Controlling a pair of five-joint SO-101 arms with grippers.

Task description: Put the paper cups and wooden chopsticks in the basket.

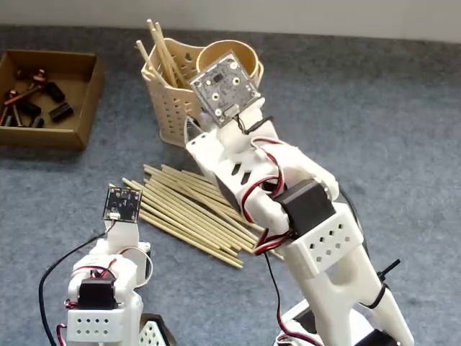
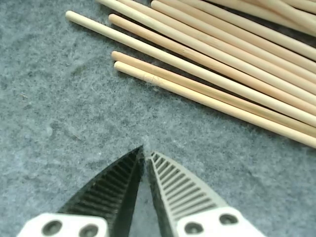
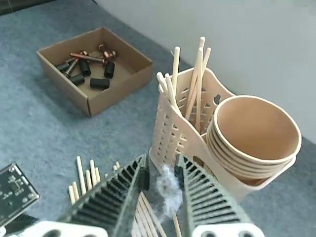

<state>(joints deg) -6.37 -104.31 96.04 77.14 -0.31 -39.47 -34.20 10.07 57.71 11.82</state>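
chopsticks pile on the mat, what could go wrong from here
1. The right end effector sits open close to the basket wall; a nudge might tip it or knock out the upright chopsticks leaning inside.
2. The loose chopsticks lie packed side by side, so gripping one could roll or drag its neighbours.
3. The left end effector is shut over bare mat beside the pile; it must open first, or it may just push sticks.

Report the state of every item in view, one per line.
Basket: upright, partly filled.
Paper cups: nested, inside basket.
Standing chopsticks: leaning inside basket.
Loose chopsticks: lying flat, outside basket.
Left end effector: shut, empty.
Right end effector: open, empty.
Cardboard box: open-topped, holding small parts.
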